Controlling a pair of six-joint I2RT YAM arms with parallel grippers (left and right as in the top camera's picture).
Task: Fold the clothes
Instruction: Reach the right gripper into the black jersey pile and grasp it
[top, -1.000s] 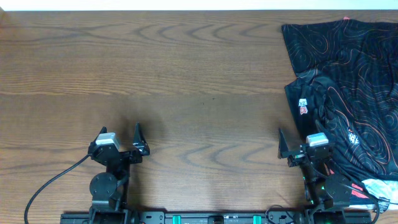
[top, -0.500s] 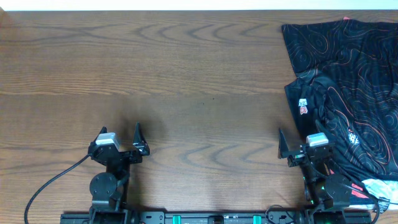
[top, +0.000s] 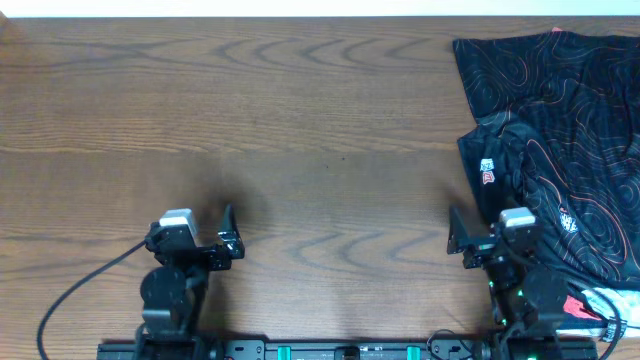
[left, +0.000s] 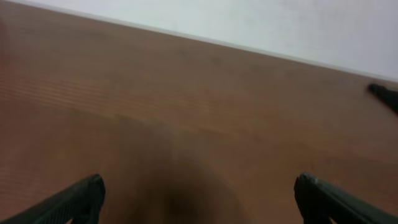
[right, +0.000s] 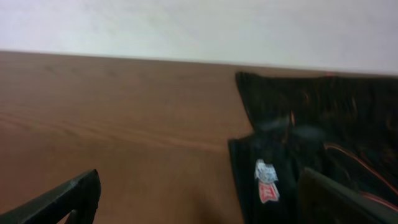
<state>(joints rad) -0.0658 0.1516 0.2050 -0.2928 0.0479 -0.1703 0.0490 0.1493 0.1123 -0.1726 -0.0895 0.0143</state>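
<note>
Since a second ago both wrists are tipping slightly: in the overhead view each camera housing is now sitting a little further up the table and covering one finger, while the garment is lying exactly as before. The left gripper (top: 196, 230) is hovering over bare brown wood-grain table (top: 320, 120) near the front left, its jaws standing wide apart and holding nothing; in its wrist view the two black fingers (left: 78, 200) are framing empty wood. The right gripper (top: 497, 232) is likewise spread wide and empty, hovering near the front right. The black sports jersey with thin red-orange contour lines (top: 570, 130) is lying crumpled at the far right of the table, running out of frame on the right, its near folds reaching down beside and partly under the right arm. A small white-and-red logo patch (top: 487, 172) is showing on its left edge, also appearing blurred in the right wrist view (right: 266, 184); its lettering is too small to read. A second white mark (top: 567, 222) and a white-and-red panel (top: 592, 303) near the front are equally illegible. A black cable (top: 80, 295) is trailing from the left arm toward the front left corner. A white wall (left: 249, 25) is bordering the table's far edge.
</note>
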